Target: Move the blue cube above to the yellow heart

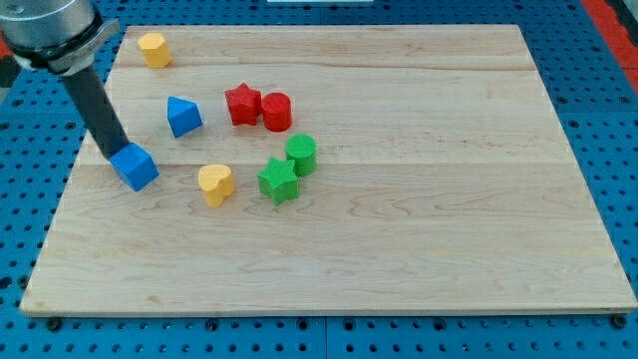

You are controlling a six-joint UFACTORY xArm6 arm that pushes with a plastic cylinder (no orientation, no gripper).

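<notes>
Eight blocks on the wooden table (419, 229), plus one dark rod; there is no pincer on this arm, so no open or closed state applies. At the view's left the rod comes down from the top-left corner and the tip (116, 157) touches the upper-left side of the blue cube (135, 166). Blue: 2 – that cube, and a second blue block (183, 116), angular, exact shape unclear, up and right of it. Yellow: 2 – a yellow block (153, 49) near the view's top-left corner of the table, well apart from the rest, and the yellow heart (215, 184) right of the blue cube, slightly lower, with a gap between them. Red: 2 – red star (242, 104) and red cylinder (276, 111), touching side by side. Green: 2 – green star (278, 180) and green cylinder (301, 155), touching, cylinder up and right of the star. Right half of the table holds no blocks
</notes>
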